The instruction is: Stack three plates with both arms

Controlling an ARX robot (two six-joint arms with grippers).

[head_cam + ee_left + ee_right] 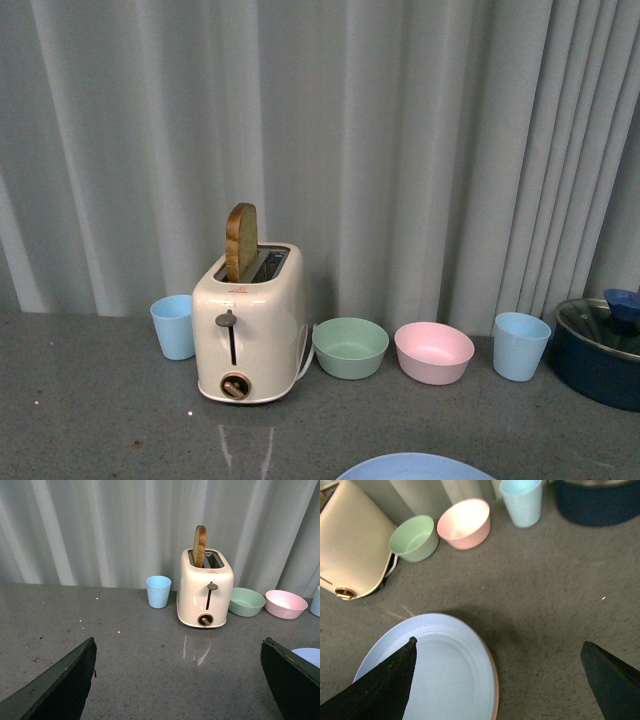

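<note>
While toaster point(250, 335) holds toast point(241, 241), bowls empty.

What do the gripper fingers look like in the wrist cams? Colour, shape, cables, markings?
Only the fingers show. Left gripper: two matte black wedge-shaped fingers with paler worn edges. Right gripper: the same black tapered fingers. No cables, markings or arm links visible; the front view shows neither arm.

Front view level and low across the grey table point(90, 400) toward the curtain point(400, 130), left wrist view angled down from further back, right wrist view close and steeply downward, all three sharing the toaster point(250, 335), green bowl point(350, 347) and pink bowl point(434, 352)
</note>
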